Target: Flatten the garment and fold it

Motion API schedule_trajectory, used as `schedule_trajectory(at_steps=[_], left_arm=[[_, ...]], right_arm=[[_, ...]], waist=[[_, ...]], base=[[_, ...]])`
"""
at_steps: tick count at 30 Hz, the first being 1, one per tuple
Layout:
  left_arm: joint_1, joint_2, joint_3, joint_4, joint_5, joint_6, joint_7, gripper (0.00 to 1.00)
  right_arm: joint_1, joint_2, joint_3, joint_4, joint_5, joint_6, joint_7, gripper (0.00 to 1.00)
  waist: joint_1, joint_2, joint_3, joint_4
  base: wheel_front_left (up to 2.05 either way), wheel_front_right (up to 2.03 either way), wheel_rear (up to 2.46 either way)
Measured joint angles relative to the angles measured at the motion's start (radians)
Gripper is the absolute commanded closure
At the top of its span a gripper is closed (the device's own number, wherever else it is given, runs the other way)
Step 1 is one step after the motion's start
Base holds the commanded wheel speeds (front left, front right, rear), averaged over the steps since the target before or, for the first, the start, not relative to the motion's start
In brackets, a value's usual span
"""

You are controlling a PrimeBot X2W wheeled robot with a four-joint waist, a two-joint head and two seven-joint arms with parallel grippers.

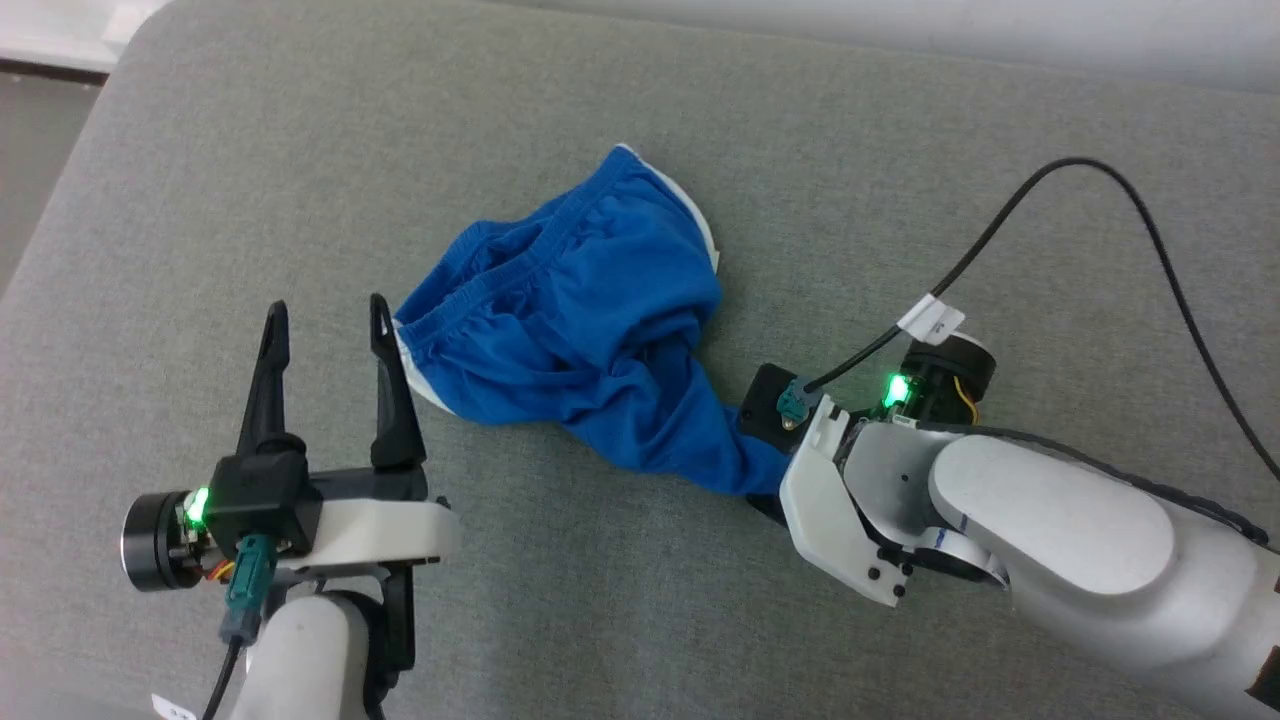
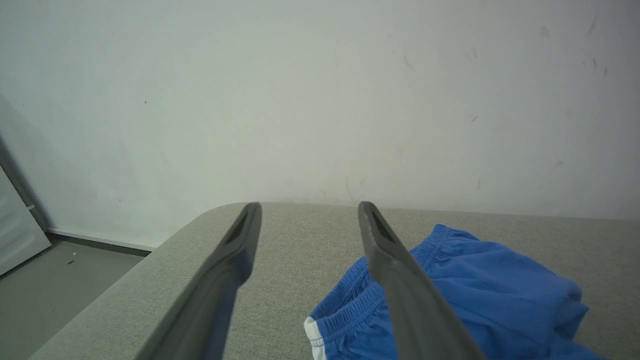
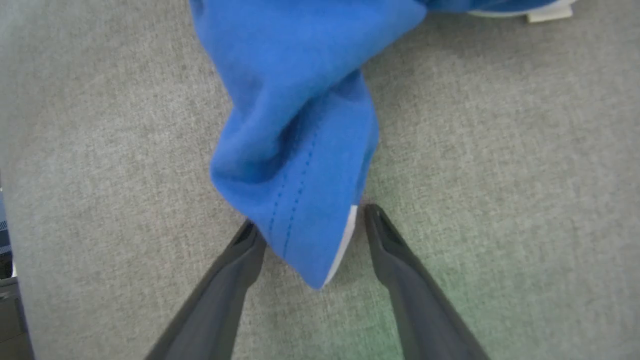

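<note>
Two grippers flank one crumpled garment on a grey upholstered surface (image 1: 200,200). At the lower left of the head view, the left gripper (image 1: 328,302) has its two dark fingers spread wide with nothing between them. Its inner finger (image 1: 385,360) stands just beside the white-trimmed end of the waistband.

The garment (image 1: 580,330), a pair of bright blue shorts, lies bunched in the middle of the frame, with its gathered waistband toward the upper left. One twisted leg trails down to the lower right and runs under the right arm's white wrist housing (image 1: 840,520).

In the right wrist view, the right gripper (image 3: 310,217) is also fully spread. The leg's hemmed, white-edged corner (image 3: 300,235) lies between the fingers, which are not pinching it. A black cable (image 1: 1100,170) arcs across the upper right.
</note>
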State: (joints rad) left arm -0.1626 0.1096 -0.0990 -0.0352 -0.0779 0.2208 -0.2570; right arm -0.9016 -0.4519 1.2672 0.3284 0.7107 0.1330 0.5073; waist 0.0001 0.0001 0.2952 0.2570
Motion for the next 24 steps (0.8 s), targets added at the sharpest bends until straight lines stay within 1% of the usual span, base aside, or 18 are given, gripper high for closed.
schedule_trajectory(at_steps=[1,2,3,6,8,11,14,17,20,24], left_arm=[[-0.004,-0.005,0.004,0.000,0.004,-0.002,0.000,0.00],[-0.006,-0.009,0.008,0.001,0.009,-0.009,0.000,0.00],[-0.007,-0.012,0.014,0.002,0.011,-0.010,0.000,0.00],[-0.006,-0.014,0.038,0.007,0.018,-0.017,0.000,0.00],[-0.003,-0.015,0.047,0.012,0.023,-0.020,0.000,0.00],[0.011,-0.016,0.069,0.016,0.027,-0.026,0.000,0.00],[0.037,-0.015,0.084,0.017,0.036,-0.035,0.000,0.00],[0.061,-0.014,0.092,0.020,0.040,-0.041,0.000,0.00],[0.077,-0.015,0.094,0.021,0.045,-0.045,0.000,0.00],[0.085,-0.015,0.094,0.022,0.049,-0.054,0.000,0.00]], right_arm=[[0.000,0.002,-0.004,0.001,0.001,0.000,-0.001,0.00],[0.000,0.003,-0.007,0.002,0.002,0.000,-0.008,0.83],[0.000,0.002,-0.010,0.002,0.002,0.000,-0.016,1.00],[-0.001,0.002,-0.010,0.005,0.001,-0.001,-0.080,1.00],[0.002,-0.004,-0.002,0.006,0.003,-0.001,-0.145,1.00],[0.007,-0.035,0.010,0.003,0.023,0.000,-0.258,1.00],[0.006,-0.094,0.007,-0.014,0.043,0.000,-0.357,1.00],[0.024,-0.162,-0.026,-0.043,0.080,0.000,-0.427,1.00],[0.069,-0.237,-0.081,-0.064,0.112,0.000,-0.465,1.00],[0.169,-0.328,-0.147,-0.066,0.160,0.000,-0.474,1.00]], waist=[[-0.0001,0.0000,0.008,0.005],[0.0000,0.0000,0.015,0.010],[0.0000,0.0000,0.021,0.014],[0.0001,0.0000,0.028,0.016],[0.0001,0.0000,0.023,0.013],[0.0002,0.0000,0.008,0.000],[0.0000,0.0000,-0.013,-0.020],[0.0000,0.0000,-0.041,-0.050],[-0.0001,0.0000,-0.072,-0.086],[-0.0002,0.0000,-0.112,-0.131]], base=[[0.00,0.00,0.00],[0.00,0.00,0.00],[0.00,0.00,0.00],[0.00,0.00,0.00],[0.00,0.00,0.00],[0.00,0.00,0.00],[0.00,0.00,0.00],[0.00,0.00,0.00],[0.00,0.00,0.00],[0.00,0.00,0.00]])
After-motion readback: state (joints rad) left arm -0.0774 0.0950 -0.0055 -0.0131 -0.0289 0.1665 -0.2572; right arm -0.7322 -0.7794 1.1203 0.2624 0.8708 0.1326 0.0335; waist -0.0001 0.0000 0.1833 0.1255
